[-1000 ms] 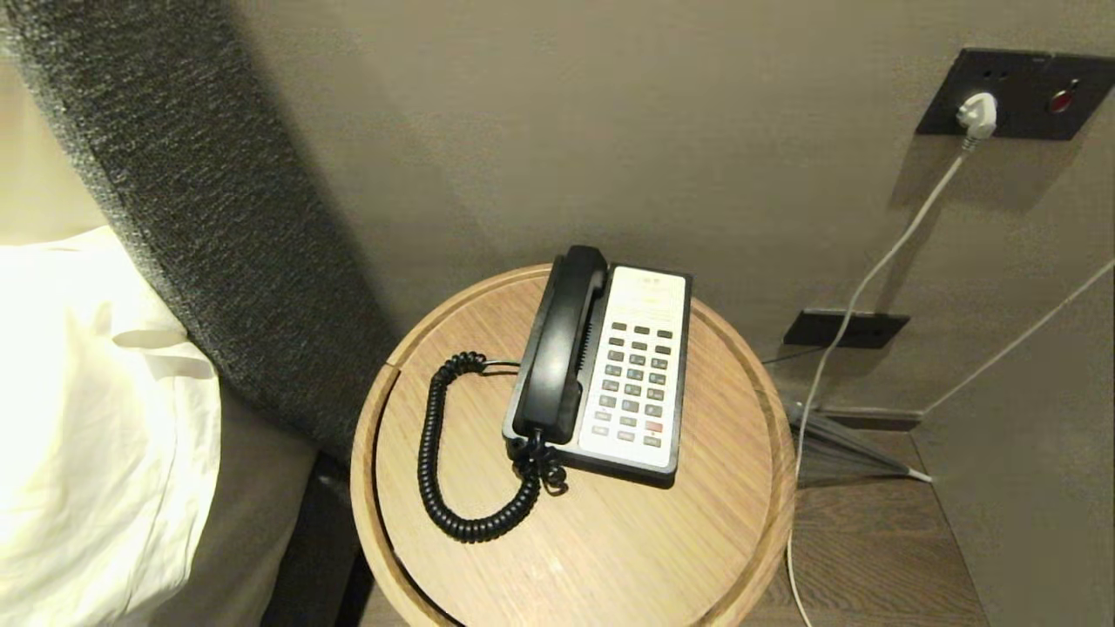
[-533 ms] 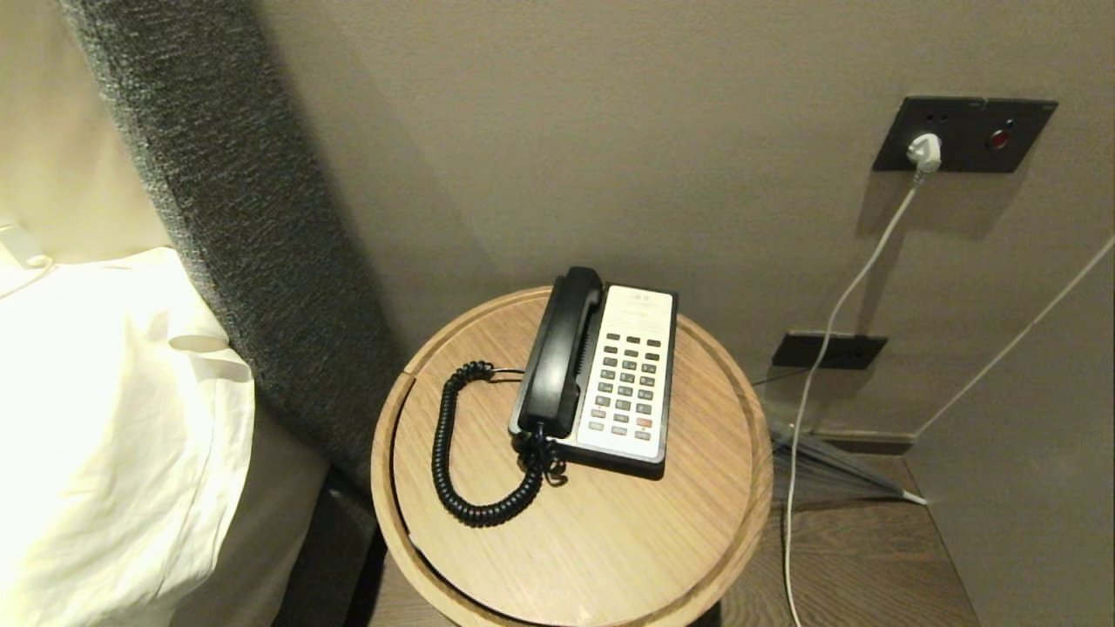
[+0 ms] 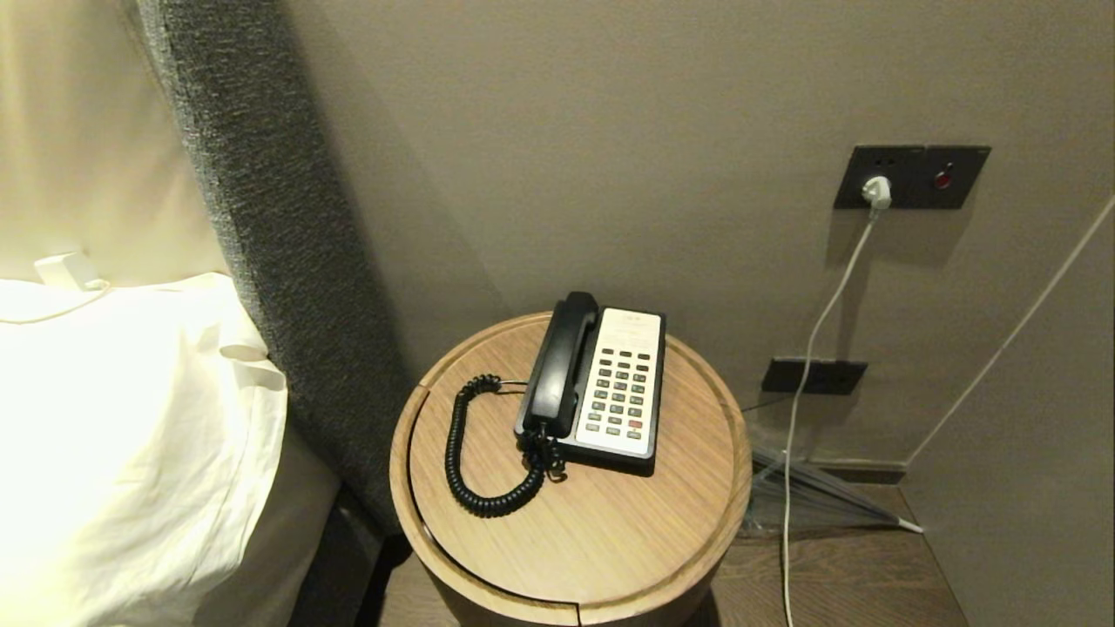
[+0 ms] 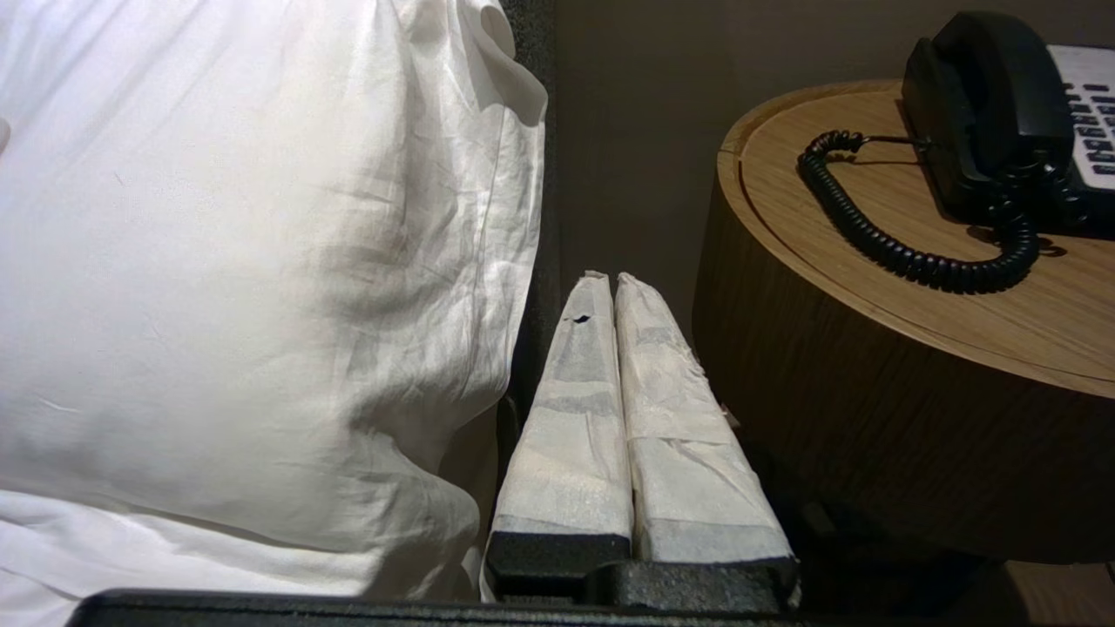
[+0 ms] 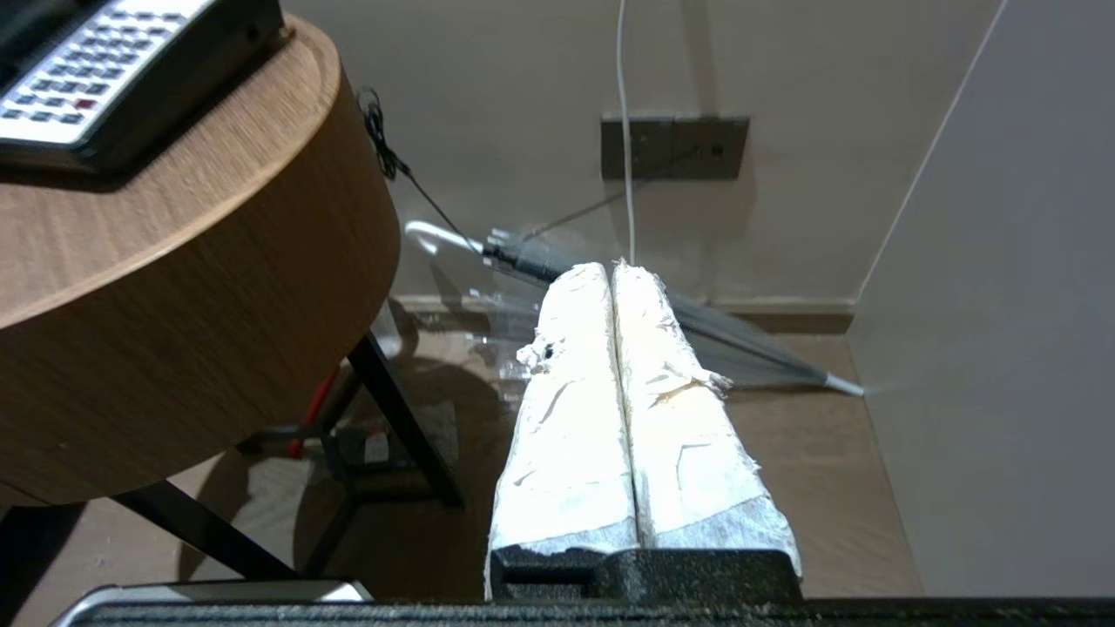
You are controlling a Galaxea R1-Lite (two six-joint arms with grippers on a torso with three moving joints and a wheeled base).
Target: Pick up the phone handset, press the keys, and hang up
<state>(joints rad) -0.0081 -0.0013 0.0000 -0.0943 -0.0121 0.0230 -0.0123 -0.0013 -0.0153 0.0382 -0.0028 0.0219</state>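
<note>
camera shift: whole head view has changed since a second ago; phone and surface now sit smaller and lower-centre, the wall socket has dropped from the upper right corner toward mid-right, more wall and bed visible. That's the camera moving, not the objects; phone keeps the same spot on the surface.
phone handset (image 3: 560, 364): in its cradle along the left edge of the phone base (image 3: 620, 383), centre of frame, untouched. Coiled cord (image 3: 475, 453) loops out to the lower left over the wood.
surface (image 3: 610, 522): round wooden side table, centre-bottom of frame, between the bed pillow (image 3: 131, 435) at left and the wall cables at right.
left end effector (image 4: 601, 283): fingers pressed together, holding nothing, touching nothing. Its own view puts it low, beside the table wall, between pillow and table.
right end effector (image 5: 614, 272): fingers together, empty, below the table rim on the other side, aimed at the floor and a folded umbrella (image 5: 697, 322).
step: none started; both arms look parked, out of the head view.
risk 1: both end effectors sit below the rim; a straight lift toward the phone could clip the table edge.
risk 2: the handset looks glossy and rounded, so an off-centre grip may slip.
risk 3: coiled cord could snag or drag the base when the handset lifts.
risk 4: fingers need opening before approach, else they just shove the handset.
</note>
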